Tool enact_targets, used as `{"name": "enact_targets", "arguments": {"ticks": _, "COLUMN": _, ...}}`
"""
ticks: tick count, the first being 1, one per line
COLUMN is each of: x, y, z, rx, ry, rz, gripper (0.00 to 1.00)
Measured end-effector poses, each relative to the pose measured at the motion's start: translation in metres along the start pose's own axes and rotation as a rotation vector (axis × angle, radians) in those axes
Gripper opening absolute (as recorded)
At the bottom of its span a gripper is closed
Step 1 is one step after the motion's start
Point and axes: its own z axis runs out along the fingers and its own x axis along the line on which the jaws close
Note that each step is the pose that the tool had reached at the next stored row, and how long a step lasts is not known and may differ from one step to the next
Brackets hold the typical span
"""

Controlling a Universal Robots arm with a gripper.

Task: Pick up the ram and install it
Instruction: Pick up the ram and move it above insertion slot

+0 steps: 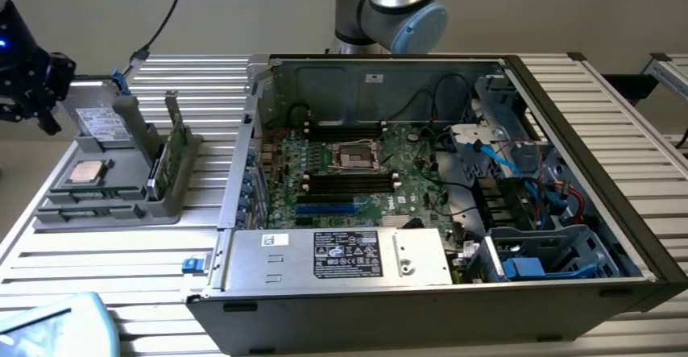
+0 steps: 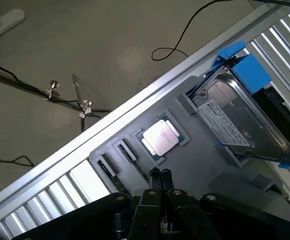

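Pincer (image 2: 160, 175) closed, empty, hovering over grey tray (image 2: 200, 167), beside silver processor (image 2: 160, 137)

Power supply label (image 1: 346, 254), drive label (image 2: 224, 123), unreadable

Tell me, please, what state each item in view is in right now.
tool: shut, empty, above the gray tray
ram: standing on edge in its tray slot, not yet picked up
processor chip: lying flat in its tray recess
drive: standing upright in the tray, label facing sideways
computer case: open, motherboard exposed
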Motion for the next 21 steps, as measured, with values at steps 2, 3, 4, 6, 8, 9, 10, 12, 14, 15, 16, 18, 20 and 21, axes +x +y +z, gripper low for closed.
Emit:
{"name": "enact_targets", "arguments": {"ticks": 2, "x": 0.0000, "y": 0.0000, "z": 0.0000, "rx": -0.0003, "ry": 0.0061, "rz": -0.036, "gripper": 0.10}}
{"name": "enact_targets", "arguments": {"ticks": 3, "x": 0.0000, "y": 0.0000, "z": 0.0000, "rx": -0.0002, "ry": 0.0092, "rz": -0.054, "gripper": 0.10}}
{"name": "enact_targets", "arguments": {"ticks": 4, "x": 0.0000, "y": 0.0000, "z": -0.0001, "rx": -0.0002, "ry": 0.0125, "rz": -0.072, "gripper": 0.10}}
{"name": "enact_targets", "arguments": {"ticks": 6, "x": 0.0000, "y": 0.0000, "z": 0.0000, "rx": 0.0000, "ry": 0.0186, "rz": -0.107, "gripper": 0.10}}
{"name": "enact_targets", "arguments": {"ticks": 8, "x": 0.0000, "y": 0.0000, "z": -0.0001, "rx": 0.0001, "ry": 0.0249, "rz": -0.143, "gripper": 0.10}}
{"name": "enact_targets", "arguments": {"ticks": 9, "x": 0.0000, "y": 0.0000, "z": -0.0001, "rx": 0.0002, "ry": 0.0282, "rz": -0.162, "gripper": 0.10}}
{"name": "enact_targets", "arguments": {"ticks": 10, "x": 0.0000, "y": 0.0000, "z": -0.0001, "rx": 0.0003, "ry": 0.0312, "rz": -0.179, "gripper": 0.10}}
{"name": "enact_targets", "arguments": {"ticks": 12, "x": 0.0000, "y": 0.0000, "z": 0.0000, "rx": 0.0009, "ry": 0.0373, "rz": -0.215, "gripper": 0.10}}
{"name": "enact_targets", "arguments": {"ticks": 14, "x": 0.0000, "y": 0.0000, "z": -0.0001, "rx": 0.0024, "ry": 0.0431, "rz": -0.252, "gripper": 0.10}}
{"name": "enact_targets", "arguments": {"ticks": 15, "x": 0.0000, "y": 0.0000, "z": 0.0000, "rx": 0.0035, "ry": 0.0455, "rz": -0.269, "gripper": 0.10}}
{"name": "enact_targets", "arguments": {"ticks": 16, "x": 0.0000, "y": 0.0000, "z": 0.0000, "rx": 0.0057, "ry": 0.0484, "rz": -0.286, "gripper": 0.10}}
{"name": "enact_targets", "arguments": {"ticks": 18, "x": 0.0000, "y": 0.0000, "z": 0.0003, "rx": 0.0126, "ry": 0.0554, "rz": -0.319, "gripper": 0.10}}
{"name": "enact_targets", "arguments": {"ticks": 20, "x": 0.0000, "y": -0.0001, "z": 0.0007, "rx": 0.0202, "ry": 0.0628, "rz": -0.350, "gripper": 0.10}}
{"name": "enact_targets", "arguments": {"ticks": 21, "x": 0.0000, "y": -0.0001, "z": 0.0009, "rx": 0.0240, "ry": 0.0662, "rz": -0.366, "gripper": 0.10}}
